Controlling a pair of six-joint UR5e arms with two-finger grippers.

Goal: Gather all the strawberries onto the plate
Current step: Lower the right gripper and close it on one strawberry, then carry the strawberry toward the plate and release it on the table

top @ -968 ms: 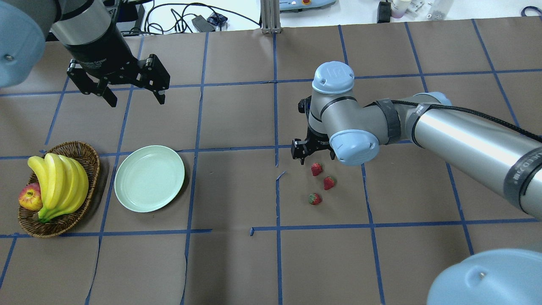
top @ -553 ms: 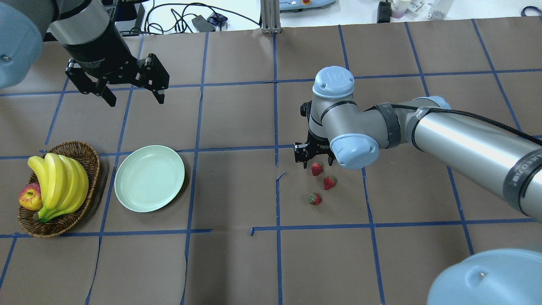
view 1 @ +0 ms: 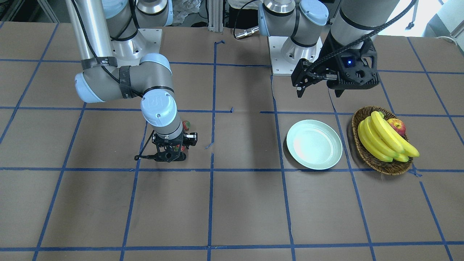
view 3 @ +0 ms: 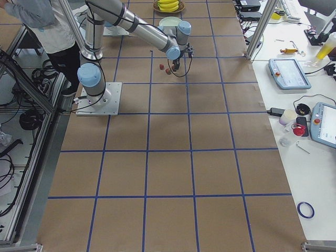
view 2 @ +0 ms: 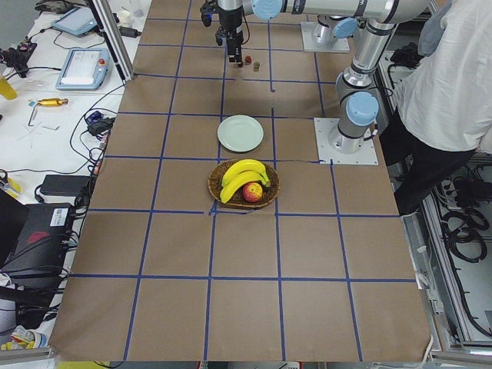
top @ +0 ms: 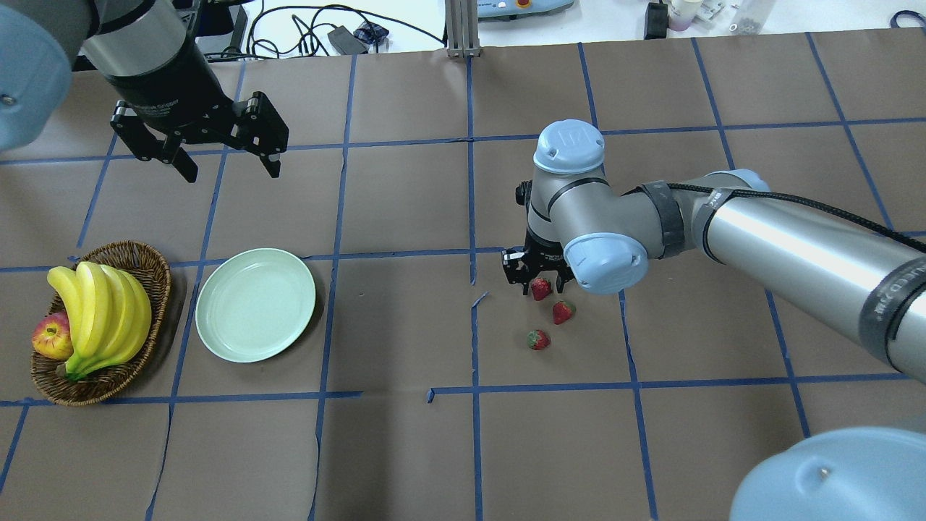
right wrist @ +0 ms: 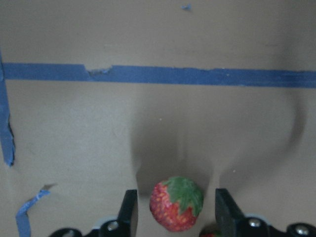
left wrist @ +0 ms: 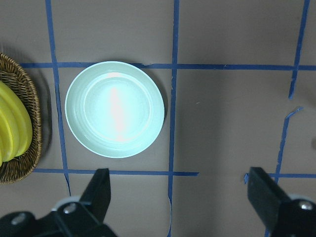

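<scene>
We are seeing a task that is hardly begun. The plate (top: 255,305) is sitting bare toward the table's left end, just beside the basket (top: 148,264) holding the bananas (top: 101,311) and the apple (top: 51,338). All three strawberries (top: 563,312) are lying on the paper near the middle of the table, a little toward its right end and well apart from the plate. None is resting in the plate, so we are judging that all three carries remain to be done.

We are finding the right gripper (top: 541,279) lowered over the strawberry (right wrist: 176,203) that lies farthest from the operators' edge. Its jaws are spread and standing either side of the fruit without squeezing it. The left gripper (top: 233,174) is hanging spread and empty above the table, near the plate and on its operators'-edge side.

The views are telling us different things. From overhead, the right arm's wrist is covering much of the gripper, so we are unable to judge contact there. The right wrist camera is showing a clear gap between each of the fingers (right wrist: 127,212) and the strawberry. Facing the robot, the arm is hiding most of the fruit, while overhead all three are showing plainly. The left wrist camera is looking straight down into the plate and confirming that it is empty.
</scene>
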